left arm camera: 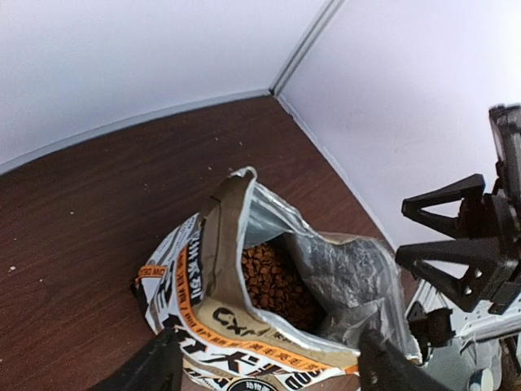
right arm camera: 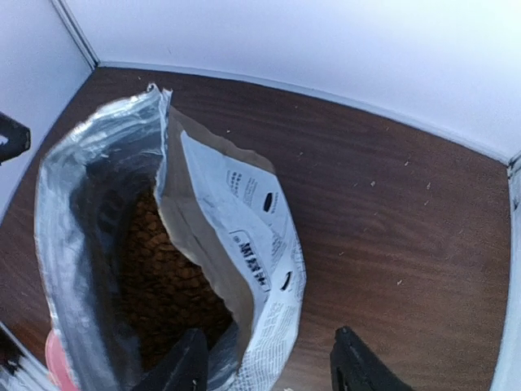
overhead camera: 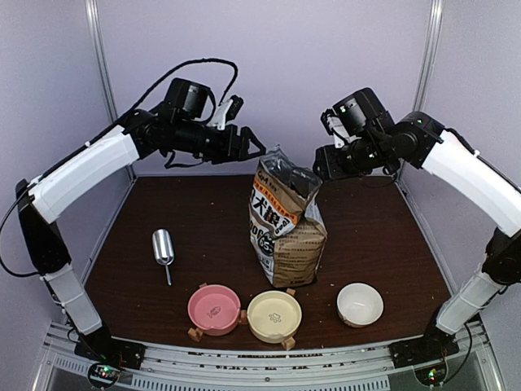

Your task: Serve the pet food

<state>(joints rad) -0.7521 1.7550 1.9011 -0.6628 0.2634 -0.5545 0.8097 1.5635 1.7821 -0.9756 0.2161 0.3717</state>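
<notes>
The printed kraft bag [overhead camera: 286, 238] stands upright mid-table with its top spread wide. Pet food [left arm camera: 275, 283] fills its foil-lined inside, and the same brown pellets [right arm camera: 163, 281] show in the right wrist view. My left gripper [overhead camera: 252, 147] hovers just left of the bag's top, open, and the bag's front lip [left arm camera: 244, 334] passes below the gap between its fingers [left arm camera: 151, 368]. At the bag's right my right gripper [overhead camera: 322, 164] is open too. One of its fingers [right arm camera: 183, 365] hangs over the mouth and the other stands outside the white back panel [right arm camera: 252, 244].
A metal scoop [overhead camera: 164, 248] lies left of the bag. Pink [overhead camera: 214, 308], yellow [overhead camera: 274, 315] and white [overhead camera: 360, 303] bowls line the near edge. Walls close in the table at the back and on both sides.
</notes>
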